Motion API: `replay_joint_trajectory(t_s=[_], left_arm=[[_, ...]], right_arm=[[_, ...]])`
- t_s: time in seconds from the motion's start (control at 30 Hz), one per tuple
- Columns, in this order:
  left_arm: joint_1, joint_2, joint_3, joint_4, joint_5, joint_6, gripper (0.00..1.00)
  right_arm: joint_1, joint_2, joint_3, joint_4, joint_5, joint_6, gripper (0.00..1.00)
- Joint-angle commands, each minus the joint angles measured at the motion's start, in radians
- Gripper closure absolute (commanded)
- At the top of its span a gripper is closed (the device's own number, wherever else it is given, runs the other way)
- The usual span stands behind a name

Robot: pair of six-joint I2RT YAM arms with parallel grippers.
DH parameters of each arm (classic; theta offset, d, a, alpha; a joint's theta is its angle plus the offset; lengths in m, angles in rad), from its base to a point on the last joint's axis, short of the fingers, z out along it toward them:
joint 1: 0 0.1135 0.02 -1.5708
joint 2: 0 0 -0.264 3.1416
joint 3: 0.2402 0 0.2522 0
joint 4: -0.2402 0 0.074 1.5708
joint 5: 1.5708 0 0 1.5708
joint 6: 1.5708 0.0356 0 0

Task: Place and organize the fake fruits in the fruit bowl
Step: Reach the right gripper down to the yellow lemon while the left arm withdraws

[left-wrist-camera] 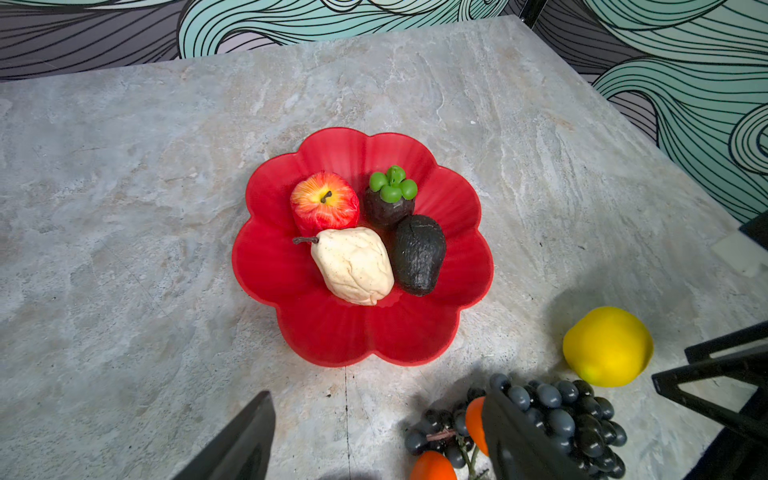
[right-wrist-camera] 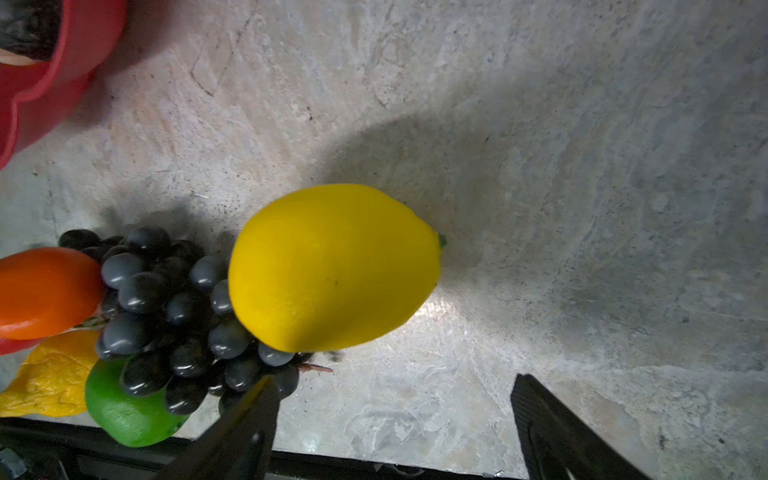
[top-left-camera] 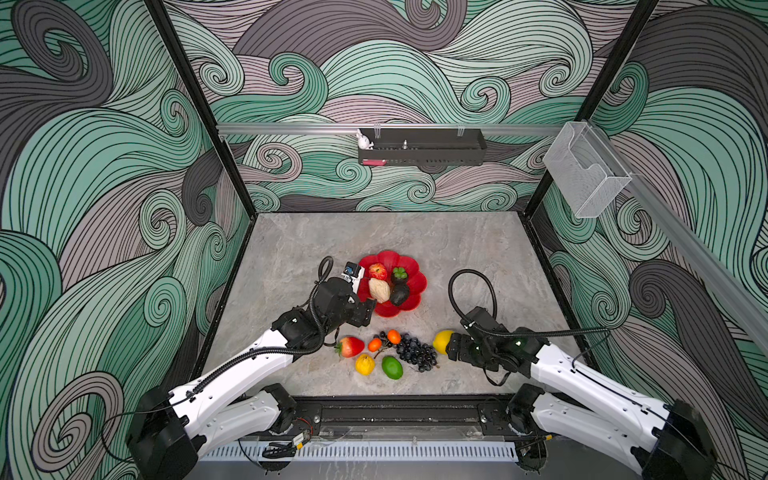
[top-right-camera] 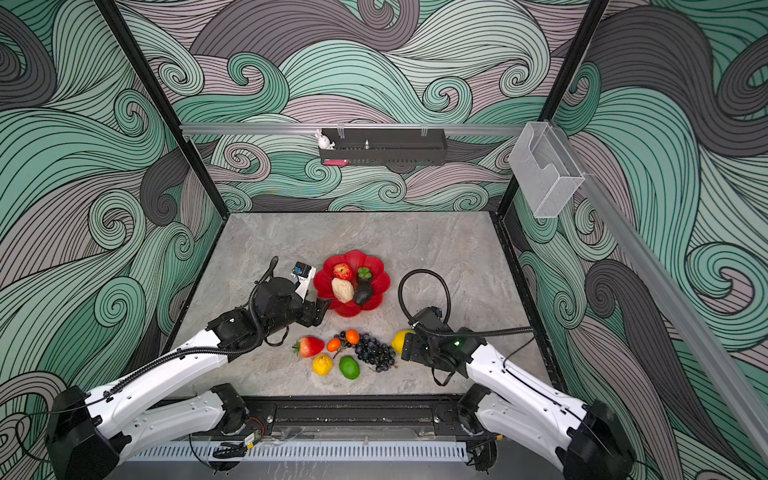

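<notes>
Grey worktop (top-left-camera: pixel 478 257) under everything. Near its middle, the red bowl (top-left-camera: pixel 388 258), 4 fruits inside.

Left claw (top-left-camera: pixel 368 311) at the bowl's near rim; whether touching it, not clear from the top views. In the left wrist view, fingers (left-wrist-camera: pixel 257 432) spread wide with nothing between.

Right claw (top-left-camera: pixel 453 344) just beside the lemon (top-left-camera: pixel 441 340), hiding part of it in both top views. In the right wrist view, lemon (right-wrist-camera: pixel 332 266) whole, just ahead of the wide-apart, empty fingers and touching the grapes (right-wrist-camera: pixel 166 311).

Along the front, outside the bowl: grapes (top-left-camera: pixel 415 353), lemon, strawberry (top-left-camera: pixel 351 347), lime (top-left-camera: pixel 392 368), yellow fruit (top-left-camera: pixel 365 364), 2 oranges (top-left-camera: pixel 393 336). Strawberry whole only in the top views.

In the bowl, packed together: cream pear (left-wrist-camera: pixel 353 266), black avocado (left-wrist-camera: pixel 417 253), apple (left-wrist-camera: pixel 324 199), mangosteen (left-wrist-camera: pixel 390 199). Pear stalk against the apple plain only from the left wrist.
</notes>
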State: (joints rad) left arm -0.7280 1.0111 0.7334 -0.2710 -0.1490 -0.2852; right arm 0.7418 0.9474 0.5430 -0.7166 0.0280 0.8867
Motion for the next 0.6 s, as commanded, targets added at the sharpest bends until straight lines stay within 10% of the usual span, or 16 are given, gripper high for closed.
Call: replay_joint_trajectory(t_s=[0.0,0.57], left_arm=[[0.001,-0.005,0.011,0.014,-0.018,-0.014,0.19],[0.001,0.010,0.015,0.009,-0.011,-0.014,0.19]], right_arm=[[0.004,0.034,0.000,0.016,0.046,-0.029,0.11],[-0.051,0.332,0.187,0.078,0.158,-0.253,0.00]])
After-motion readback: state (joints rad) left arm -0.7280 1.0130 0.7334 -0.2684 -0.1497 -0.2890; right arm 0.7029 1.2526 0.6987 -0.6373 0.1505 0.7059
